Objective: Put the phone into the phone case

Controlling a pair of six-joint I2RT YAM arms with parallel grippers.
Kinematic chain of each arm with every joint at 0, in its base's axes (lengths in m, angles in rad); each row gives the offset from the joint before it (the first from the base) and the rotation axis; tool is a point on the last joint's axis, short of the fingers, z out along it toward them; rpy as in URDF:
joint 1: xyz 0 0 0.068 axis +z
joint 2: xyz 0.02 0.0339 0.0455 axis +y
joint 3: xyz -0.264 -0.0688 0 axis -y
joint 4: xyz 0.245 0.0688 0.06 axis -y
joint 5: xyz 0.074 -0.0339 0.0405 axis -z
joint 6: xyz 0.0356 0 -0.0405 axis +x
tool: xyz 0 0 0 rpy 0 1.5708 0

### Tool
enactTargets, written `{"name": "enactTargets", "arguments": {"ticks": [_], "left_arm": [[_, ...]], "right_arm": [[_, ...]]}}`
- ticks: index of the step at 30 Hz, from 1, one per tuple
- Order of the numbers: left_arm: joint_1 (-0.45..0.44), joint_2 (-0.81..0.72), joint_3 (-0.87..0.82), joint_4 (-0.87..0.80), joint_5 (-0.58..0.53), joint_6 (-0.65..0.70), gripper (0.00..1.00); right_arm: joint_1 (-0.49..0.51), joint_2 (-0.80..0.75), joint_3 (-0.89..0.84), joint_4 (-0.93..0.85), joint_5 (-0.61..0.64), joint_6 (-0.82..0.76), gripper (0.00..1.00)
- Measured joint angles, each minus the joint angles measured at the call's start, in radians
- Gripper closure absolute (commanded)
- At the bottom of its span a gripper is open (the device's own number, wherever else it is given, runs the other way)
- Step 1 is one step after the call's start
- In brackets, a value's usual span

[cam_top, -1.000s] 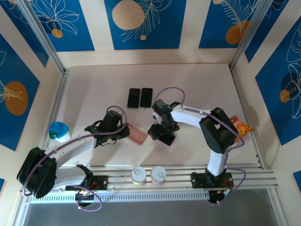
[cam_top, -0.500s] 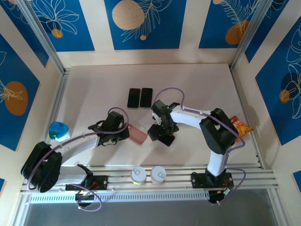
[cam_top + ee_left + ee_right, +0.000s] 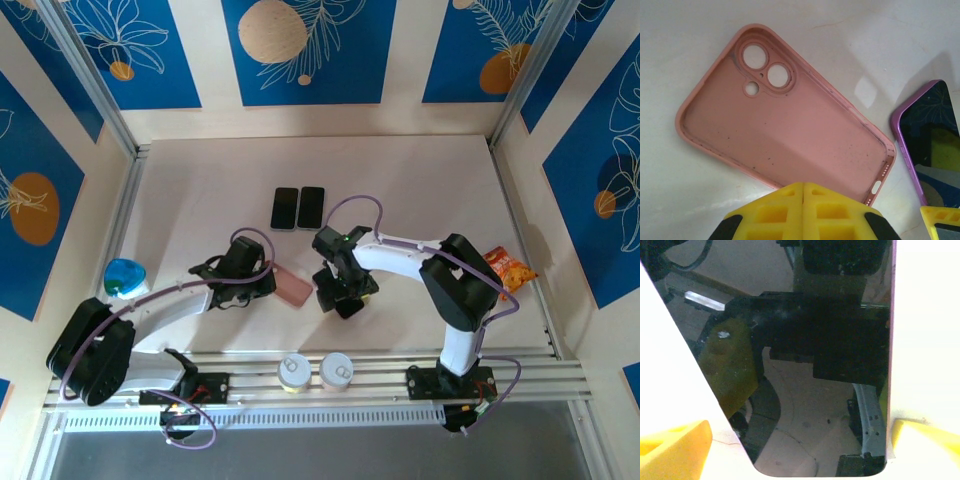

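Note:
The pink phone case (image 3: 785,130) lies hollow side up on the table, camera holes at its far left end. My left gripper (image 3: 803,196) is shut and empty, its yellow tips over the case's near long rim. From above, the case (image 3: 294,287) lies just right of the left gripper (image 3: 258,281). The phone (image 3: 815,340), purple-edged with a dark reflective screen, lies flat to the right of the case (image 3: 932,150). My right gripper (image 3: 800,442) is open and low over it, one yellow finger on each side of its near end. The top view shows the right gripper (image 3: 343,290) covering most of the phone.
Two dark phones (image 3: 285,208) (image 3: 311,207) lie side by side further back. Two cans (image 3: 296,371) (image 3: 337,370) stand on the front rail. A blue-and-white object (image 3: 125,277) sits at the left wall and an orange snack bag (image 3: 508,268) at the right.
The right gripper has shifted nearer, staying over the phone. The left gripper edged slightly down, then held still.

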Motion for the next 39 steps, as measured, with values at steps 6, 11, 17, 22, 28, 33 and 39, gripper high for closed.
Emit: {"name": "enactTargets", "arguments": {"ticks": [6,11,17,22,28,33,39], "left_arm": [[0.0,-0.007,0.0,0.0,-0.001,0.0,0.99],[0.0,-0.011,0.0,0.001,-0.003,-0.001,0.99],[0.0,-0.018,-0.003,0.003,-0.004,-0.003,0.99],[0.0,-0.019,-0.003,0.004,-0.008,-0.003,0.99],[0.0,-0.019,-0.003,0.004,-0.011,-0.002,0.99],[0.0,-0.014,-0.001,0.023,-0.011,0.007,0.9],[0.0,0.031,0.046,0.069,0.05,0.029,0.8]], "right_arm": [[0.006,0.006,0.015,0.006,0.045,-0.035,0.09],[0.008,0.04,0.035,0.033,0.064,-0.067,0.16],[0.027,0.049,0.042,0.027,0.097,-0.078,0.24],[0.045,0.058,0.057,0.013,0.119,-0.086,0.39],[0.05,0.042,0.043,0.028,0.137,-0.086,0.43],[0.05,0.015,0.018,0.056,0.142,-0.098,0.43],[0.038,-0.016,0.02,0.06,0.143,-0.128,0.45]]}}
